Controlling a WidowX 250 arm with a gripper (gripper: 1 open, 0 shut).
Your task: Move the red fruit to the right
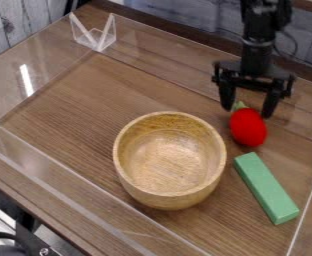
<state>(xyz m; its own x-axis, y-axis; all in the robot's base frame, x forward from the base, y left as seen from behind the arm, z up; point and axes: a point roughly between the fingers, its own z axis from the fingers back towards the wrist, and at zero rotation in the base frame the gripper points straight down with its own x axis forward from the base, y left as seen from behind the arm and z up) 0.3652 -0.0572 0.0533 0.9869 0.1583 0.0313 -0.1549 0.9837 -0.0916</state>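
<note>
Empty wooden bowl (171, 159), red fruit (248, 127) beside it

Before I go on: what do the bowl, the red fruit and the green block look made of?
Bowl: looks like turned wood, pale matte finish, with faint grain rings inside. Red fruit: probably felt or plush fabric, matte and uniformly bright red. Green block: flat, evenly coloured, matte; could be painted wood or foam, I can't tell which.
</note>
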